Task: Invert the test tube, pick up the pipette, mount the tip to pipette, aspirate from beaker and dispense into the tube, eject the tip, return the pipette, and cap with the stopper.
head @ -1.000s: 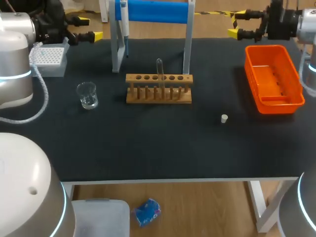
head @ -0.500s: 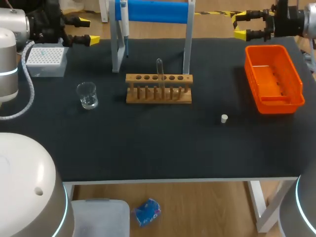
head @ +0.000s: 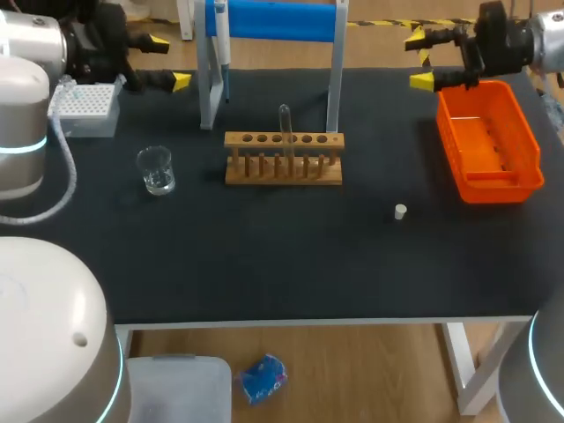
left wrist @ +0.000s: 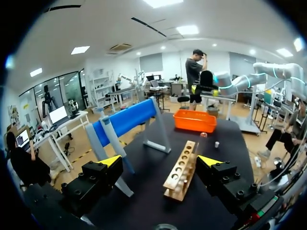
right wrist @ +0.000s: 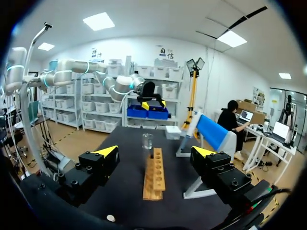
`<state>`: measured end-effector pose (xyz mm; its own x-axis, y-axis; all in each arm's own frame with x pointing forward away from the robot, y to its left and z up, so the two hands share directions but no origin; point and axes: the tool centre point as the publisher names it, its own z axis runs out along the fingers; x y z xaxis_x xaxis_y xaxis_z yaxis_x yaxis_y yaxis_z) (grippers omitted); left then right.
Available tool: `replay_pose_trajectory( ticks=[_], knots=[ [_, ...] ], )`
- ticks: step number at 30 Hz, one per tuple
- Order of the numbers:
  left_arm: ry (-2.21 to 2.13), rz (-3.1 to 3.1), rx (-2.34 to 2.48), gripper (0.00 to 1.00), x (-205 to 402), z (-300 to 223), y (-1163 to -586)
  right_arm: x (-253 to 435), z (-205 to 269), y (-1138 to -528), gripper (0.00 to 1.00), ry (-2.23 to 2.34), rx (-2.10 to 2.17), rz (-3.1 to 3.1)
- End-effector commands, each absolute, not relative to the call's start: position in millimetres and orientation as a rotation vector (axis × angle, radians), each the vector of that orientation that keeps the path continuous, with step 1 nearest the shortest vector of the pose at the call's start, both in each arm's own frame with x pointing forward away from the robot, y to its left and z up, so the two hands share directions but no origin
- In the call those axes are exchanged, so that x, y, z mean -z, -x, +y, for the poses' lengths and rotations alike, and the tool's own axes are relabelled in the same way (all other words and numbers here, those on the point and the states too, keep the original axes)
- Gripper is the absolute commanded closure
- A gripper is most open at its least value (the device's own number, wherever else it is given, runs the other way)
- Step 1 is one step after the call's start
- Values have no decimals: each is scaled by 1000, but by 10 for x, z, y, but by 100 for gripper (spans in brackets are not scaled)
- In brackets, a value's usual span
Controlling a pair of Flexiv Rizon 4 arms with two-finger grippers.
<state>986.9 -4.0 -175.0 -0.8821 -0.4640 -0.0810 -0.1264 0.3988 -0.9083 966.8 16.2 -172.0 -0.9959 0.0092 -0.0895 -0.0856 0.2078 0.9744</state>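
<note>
Black bench (head: 264, 256): test tube (head: 285, 123) upright in wooden rack (head: 283, 163), beaker (head: 156, 170) left of it, stopper (head: 400, 211) loose front-right of the rack. Left gripper (head: 169, 62) and right gripper (head: 418, 60) at far corners (both empty), jaws apart.

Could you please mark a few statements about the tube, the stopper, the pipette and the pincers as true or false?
1. The test tube stands in the wooden rack. True.
2. The stopper lies in the orange tray. False: it lies on the table, apart from the tray.
3. The left pincer and right pincer are both open and empty. True.
4. The left pincer holds the pipette. False: the pipette hangs on the blue stand.
</note>
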Motion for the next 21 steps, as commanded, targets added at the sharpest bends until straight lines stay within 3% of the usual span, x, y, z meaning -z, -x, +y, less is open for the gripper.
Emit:
replay_pose_trajectory(
  ticks=[1, 21],
  knots=[
    [580, 2249, 1410, 0, 1778, -144, -9528, 1769, 314, -9364, 0, 58, -1882, 2360],
    [538, 2326, 1437, 0, 1873, -276, -9522, 1787, 369, -9294, 0, 79, -1885, 2358]
  ],
)
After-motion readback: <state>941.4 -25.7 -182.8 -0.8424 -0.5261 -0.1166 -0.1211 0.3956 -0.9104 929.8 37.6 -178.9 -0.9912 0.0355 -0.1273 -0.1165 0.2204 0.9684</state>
